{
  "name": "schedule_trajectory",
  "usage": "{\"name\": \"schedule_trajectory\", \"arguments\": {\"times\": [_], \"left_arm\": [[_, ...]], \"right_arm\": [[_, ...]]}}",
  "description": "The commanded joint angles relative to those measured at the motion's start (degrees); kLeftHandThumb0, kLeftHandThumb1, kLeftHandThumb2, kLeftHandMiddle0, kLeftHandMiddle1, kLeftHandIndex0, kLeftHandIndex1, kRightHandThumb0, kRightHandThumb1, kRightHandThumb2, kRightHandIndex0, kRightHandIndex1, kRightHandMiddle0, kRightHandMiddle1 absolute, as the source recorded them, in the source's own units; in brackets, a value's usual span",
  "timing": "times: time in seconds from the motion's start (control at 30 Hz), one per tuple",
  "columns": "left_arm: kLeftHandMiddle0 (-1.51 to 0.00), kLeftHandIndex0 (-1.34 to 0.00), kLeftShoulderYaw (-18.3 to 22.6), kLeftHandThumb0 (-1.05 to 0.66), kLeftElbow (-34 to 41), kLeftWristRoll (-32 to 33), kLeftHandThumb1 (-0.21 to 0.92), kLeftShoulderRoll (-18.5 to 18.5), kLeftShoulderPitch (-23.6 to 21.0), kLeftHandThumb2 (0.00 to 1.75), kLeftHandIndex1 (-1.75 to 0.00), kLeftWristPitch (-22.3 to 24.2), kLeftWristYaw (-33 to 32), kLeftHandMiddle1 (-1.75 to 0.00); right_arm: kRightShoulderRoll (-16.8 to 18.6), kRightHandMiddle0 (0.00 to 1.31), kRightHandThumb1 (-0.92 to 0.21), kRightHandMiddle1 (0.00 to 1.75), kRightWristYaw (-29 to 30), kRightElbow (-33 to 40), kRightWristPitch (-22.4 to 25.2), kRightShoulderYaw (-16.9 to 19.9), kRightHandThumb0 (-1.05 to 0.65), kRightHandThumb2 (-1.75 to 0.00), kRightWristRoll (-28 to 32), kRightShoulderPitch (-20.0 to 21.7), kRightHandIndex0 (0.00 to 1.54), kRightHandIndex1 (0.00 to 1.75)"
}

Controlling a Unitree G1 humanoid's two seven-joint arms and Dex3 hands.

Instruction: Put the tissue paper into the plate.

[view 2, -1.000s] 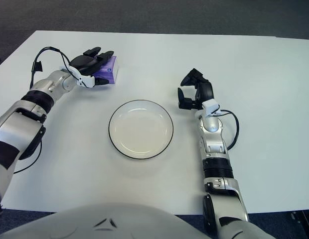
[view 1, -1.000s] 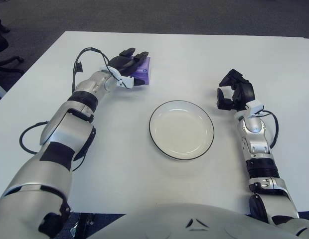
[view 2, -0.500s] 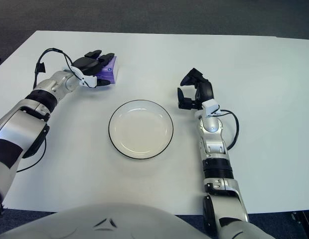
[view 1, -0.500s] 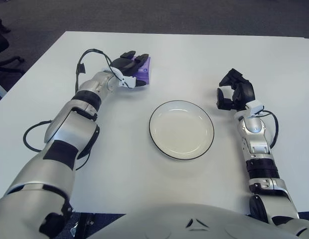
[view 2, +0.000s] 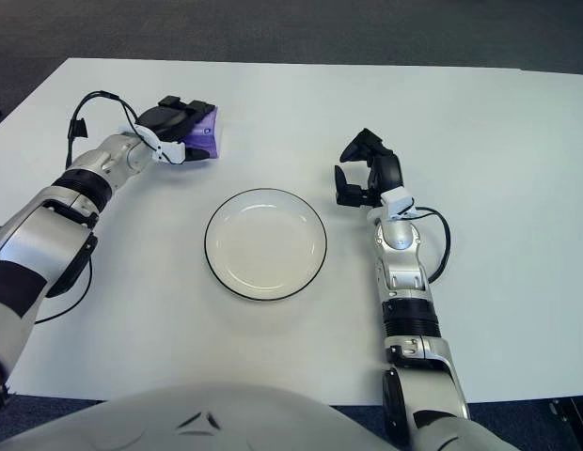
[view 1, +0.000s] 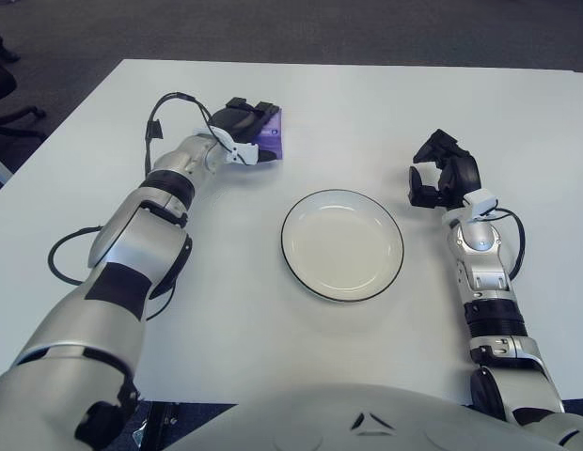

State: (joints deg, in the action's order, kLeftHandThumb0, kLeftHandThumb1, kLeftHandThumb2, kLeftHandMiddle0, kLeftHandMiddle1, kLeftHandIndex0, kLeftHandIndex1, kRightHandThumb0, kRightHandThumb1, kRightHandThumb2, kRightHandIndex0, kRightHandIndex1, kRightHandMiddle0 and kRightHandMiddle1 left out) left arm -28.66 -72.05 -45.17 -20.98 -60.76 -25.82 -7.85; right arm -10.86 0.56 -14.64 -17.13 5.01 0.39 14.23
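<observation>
While the left hand [view 1: 243,122] reaches out at about eleven o'clock from the plate [view 1: 342,244], the left eye view shows its dark fingers [view 1: 249,111] curled over the purple tissue pack [view 1: 270,136], and whether they truly grip it I cannot tell. That pack sits on the white table [view 1: 367,103], well apart from the plate. Over at two o'clock of the plate, the right hand [view 1: 442,178] shows its fingers bent inward, holding nothing.

Switching to the right eye view: the left hand [view 2: 175,122] covers the tissue pack [view 2: 203,139] at eleven o'clock from the plate [view 2: 265,243]. The right hand [view 2: 367,177] shows just beside the plate's two o'clock edge, curled and empty.
</observation>
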Motion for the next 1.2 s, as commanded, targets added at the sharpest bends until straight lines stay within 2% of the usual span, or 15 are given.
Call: {"name": "schedule_trajectory", "arguments": {"times": [0.0,0.07,0.13,0.17,0.23,0.27,0.37,0.47,0.53,0.63,0.77,0.83,1.03,1.17], "left_arm": [[-0.24,0.00,-1.57,-0.68,-1.82,-0.42,0.79,0.02,1.07,0.62,-0.92,-0.08,0.19,-1.53],[-0.30,0.00,-1.68,-0.63,-1.89,-0.38,0.74,-0.03,1.15,0.68,-0.97,-0.36,-0.08,-1.57],[-0.38,0.00,-1.80,-0.56,-1.94,-0.38,0.64,-0.12,1.33,0.80,-1.06,-0.83,-0.41,-1.60],[-0.43,0.00,-1.85,-0.21,-1.96,-0.37,0.60,-0.14,1.40,0.85,-1.11,-0.97,-0.53,-1.61],[-0.47,0.00,-1.80,0.09,-2.01,-0.20,0.57,-0.25,1.70,0.90,-1.18,-1.23,-0.57,-1.61],[-0.48,0.00,-1.59,0.15,-2.08,0.08,0.56,-0.29,1.92,0.91,-1.21,-1.27,-0.39,-1.62],[-0.51,0.00,-1.19,0.34,-2.23,0.73,0.49,-0.34,2.30,1.03,-1.50,-1.31,-0.06,-1.67],[-0.52,0.00,-0.87,0.40,-2.28,1.54,0.46,-0.32,2.61,1.10,-1.64,-1.38,0.15,-1.70],[-0.53,-0.05,-0.63,0.42,-2.33,2.21,0.42,-0.36,2.87,1.16,-1.69,-1.49,0.31,-1.72],[-0.58,-0.25,-0.72,0.45,-2.37,2.59,0.35,-0.59,3.06,1.26,-1.73,-1.69,0.34,-1.74],[-0.61,-0.39,-1.07,0.47,-2.30,2.76,0.31,-0.89,3.14,1.32,-1.74,-2.00,0.17,-1.74],[-0.64,-0.53,-1.20,0.48,-2.10,2.88,0.27,-1.33,3.30,1.37,-1.74,-2.69,-0.16,-1.75],[-0.67,-0.70,-0.96,0.50,-0.16,3.95,0.24,-3.59,4.18,1.41,-1.75,-6.26,-0.21,-1.75],[-0.67,-0.78,-1.19,0.50,2.72,3.66,0.23,-6.40,4.82,1.42,-1.75,-10.22,-1.38,-1.75]], "right_arm": [[4.25,0.61,-0.32,1.75,0.17,-5.13,0.41,-1.20,-0.48,-1.31,0.26,-11.31,1.32,1.75],[4.24,0.61,-0.32,1.75,0.19,-5.17,0.22,-1.21,-0.48,-1.31,0.21,-11.31,1.32,1.75],[4.18,0.61,-0.32,1.75,0.24,-5.17,0.10,-1.23,-0.48,-1.31,0.09,-11.33,1.33,1.75],[4.14,0.61,-0.32,1.75,0.24,-5.16,0.10,-1.23,-0.48,-1.31,0.07,-11.33,1.33,1.75],[4.10,0.61,-0.32,1.75,0.26,-5.11,0.17,-1.22,-0.48,-1.31,0.03,-11.35,1.33,1.75],[4.10,0.61,-0.32,1.75,0.25,-5.10,0.13,-1.23,-0.48,-1.31,0.02,-11.36,1.33,1.75],[4.07,0.61,-0.32,1.75,0.22,-5.13,-0.03,-1.26,-0.48,-1.31,-0.01,-11.37,1.33,1.75],[3.97,0.61,-0.32,1.75,0.13,-5.03,-0.15,-1.27,-0.48,-1.31,-0.03,-11.50,1.33,1.75],[3.93,0.61,-0.32,1.75,0.09,-4.95,-0.13,-1.28,-0.48,-1.31,-0.04,-11.57,1.33,1.75],[3.97,0.61,-0.32,1.75,0.21,-4.83,0.14,-1.28,-0.48,-1.31,-0.07,-11.61,1.33,1.75],[3.98,0.61,-0.32,1.75,0.26,-4.67,0.51,-1.29,-0.48,-1.31,-0.09,-11.65,1.33,1.75],[4.01,0.61,-0.32,1.75,0.19,-4.47,0.59,-1.36,-0.48,-1.31,-0.05,-11.81,1.33,1.75],[4.03,0.61,-0.32,1.75,-0.01,-4.62,0.23,-1.32,-0.48,-1.32,0.16,-11.80,1.33,1.75],[3.98,0.62,-0.32,1.75,-0.35,-4.99,-0.13,-1.23,-0.48,-1.32,0.49,-11.58,1.33,1.75]]}}
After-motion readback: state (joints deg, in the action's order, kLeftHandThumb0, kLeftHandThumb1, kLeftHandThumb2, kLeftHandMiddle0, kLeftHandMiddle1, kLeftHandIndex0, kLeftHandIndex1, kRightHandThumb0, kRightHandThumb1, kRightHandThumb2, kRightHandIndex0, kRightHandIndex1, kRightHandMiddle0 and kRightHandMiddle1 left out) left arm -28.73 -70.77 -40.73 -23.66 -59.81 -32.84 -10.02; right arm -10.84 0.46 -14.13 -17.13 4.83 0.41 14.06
